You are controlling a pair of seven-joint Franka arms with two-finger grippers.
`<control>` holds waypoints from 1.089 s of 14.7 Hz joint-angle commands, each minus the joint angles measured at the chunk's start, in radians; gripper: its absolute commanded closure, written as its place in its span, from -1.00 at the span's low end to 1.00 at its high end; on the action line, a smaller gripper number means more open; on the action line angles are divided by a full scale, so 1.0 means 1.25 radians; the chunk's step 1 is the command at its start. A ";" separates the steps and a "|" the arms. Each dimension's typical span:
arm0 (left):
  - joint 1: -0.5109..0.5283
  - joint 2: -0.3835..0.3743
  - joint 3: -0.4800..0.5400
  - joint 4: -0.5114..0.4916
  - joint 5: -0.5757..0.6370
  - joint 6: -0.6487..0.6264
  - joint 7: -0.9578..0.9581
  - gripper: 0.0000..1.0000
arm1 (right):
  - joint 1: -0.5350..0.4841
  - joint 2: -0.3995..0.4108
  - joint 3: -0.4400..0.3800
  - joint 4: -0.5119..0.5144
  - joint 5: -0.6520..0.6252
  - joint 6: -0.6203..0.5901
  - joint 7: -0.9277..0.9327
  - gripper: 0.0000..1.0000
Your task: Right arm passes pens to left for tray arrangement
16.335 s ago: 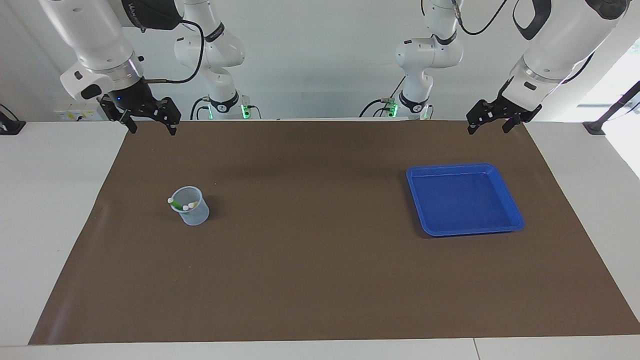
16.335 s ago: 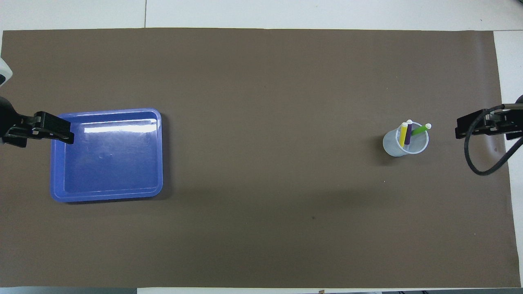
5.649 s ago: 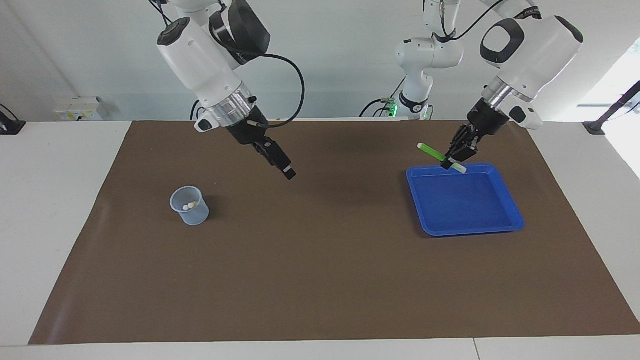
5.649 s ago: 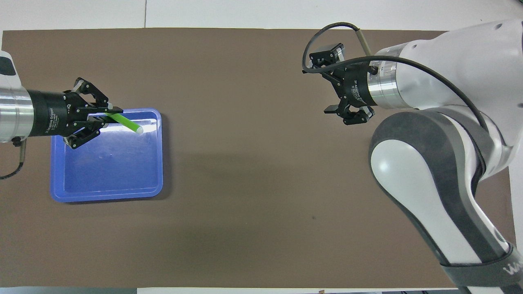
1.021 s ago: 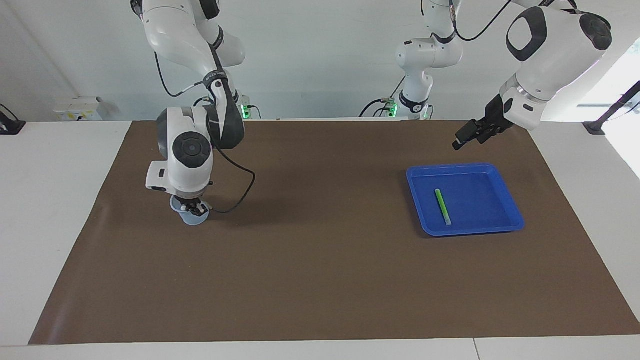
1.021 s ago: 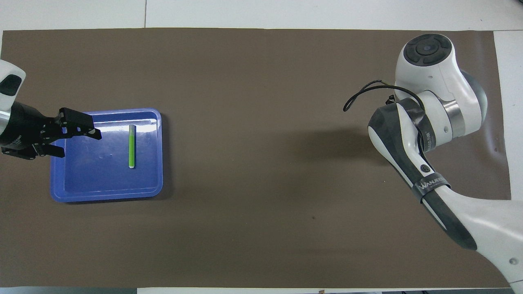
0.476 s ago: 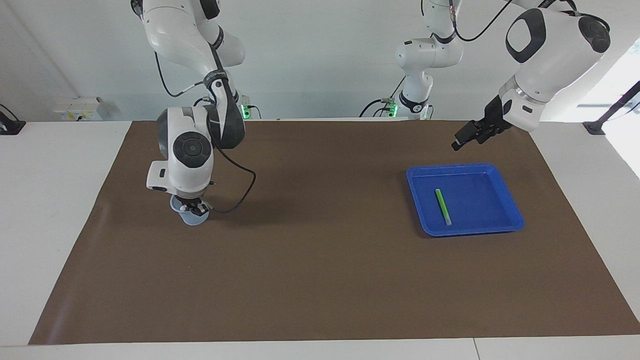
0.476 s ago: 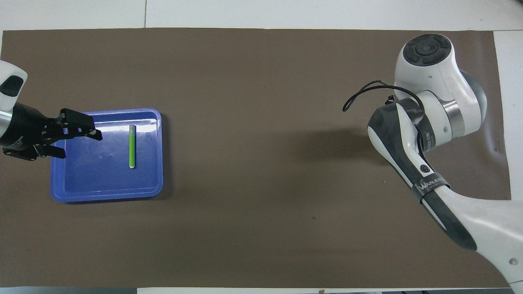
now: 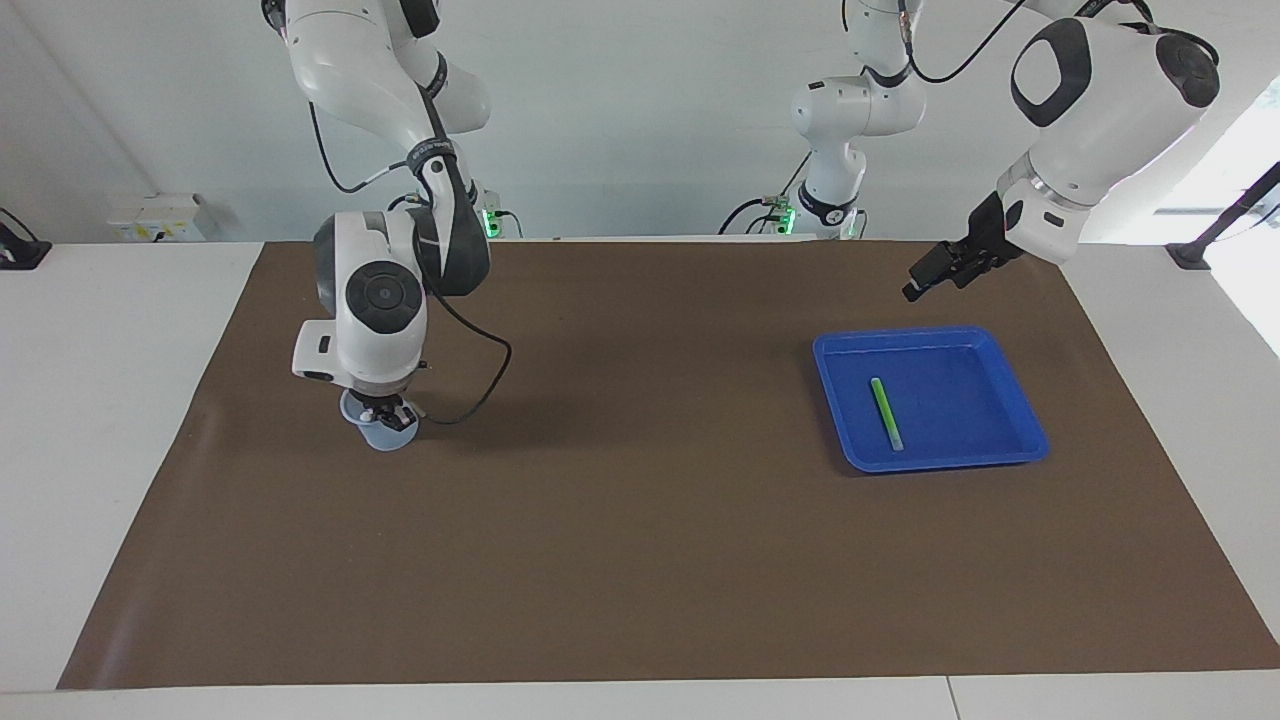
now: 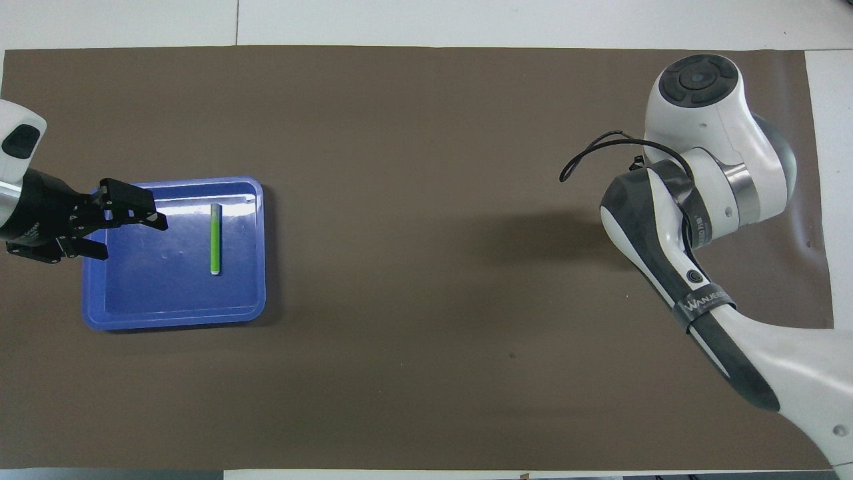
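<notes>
Hardly anything has moved in the last half second: both arms sit almost where they were. Since the start, the green pen (image 9: 885,413) has gone from the cup (image 9: 381,432) into the blue tray (image 9: 1021,420), where it lies flat on the floor, pointing roughly from 12 to 6 o'clock in the overhead view, toward the tray's 3 o'clock side. The right arm (image 9: 370,310) is bent straight down over the cup, its gripper (image 9: 388,415) dipped into the cup's mouth; whether its fingers are apart or closed on a pen I cannot tell. The other pens are hidden by that wrist. The left gripper (image 10: 123,223) hangs in the air over the tray's left edge in the overhead view, fingers spread and holding nothing. Tray and cup sit well apart on the brown surface (image 9: 640,560).
</notes>
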 commanded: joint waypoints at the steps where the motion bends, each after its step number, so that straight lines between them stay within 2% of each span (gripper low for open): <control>1: -0.003 -0.023 0.004 -0.026 -0.009 0.001 -0.007 -1.00 | -0.011 -0.057 0.009 -0.010 0.033 -0.026 -0.058 1.00; 7: -0.005 -0.022 0.002 -0.025 -0.013 0.000 -0.013 -1.00 | -0.027 -0.185 -0.001 -0.003 0.157 -0.046 -0.194 1.00; 9: -0.002 -0.022 0.002 -0.021 -0.057 0.001 -0.040 -1.00 | -0.028 -0.219 -0.022 0.000 0.204 -0.036 -0.270 1.00; 11: 0.006 -0.023 0.004 -0.014 -0.123 0.005 -0.124 -1.00 | -0.028 -0.240 -0.039 0.005 0.303 -0.034 -0.319 1.00; 13: 0.006 -0.034 0.004 -0.010 -0.178 0.016 -0.242 -1.00 | -0.027 -0.251 -0.041 0.005 0.433 -0.028 -0.305 1.00; 16: 0.004 -0.049 0.000 -0.009 -0.231 0.048 -0.387 -1.00 | -0.021 -0.249 -0.032 0.005 0.551 0.062 -0.184 1.00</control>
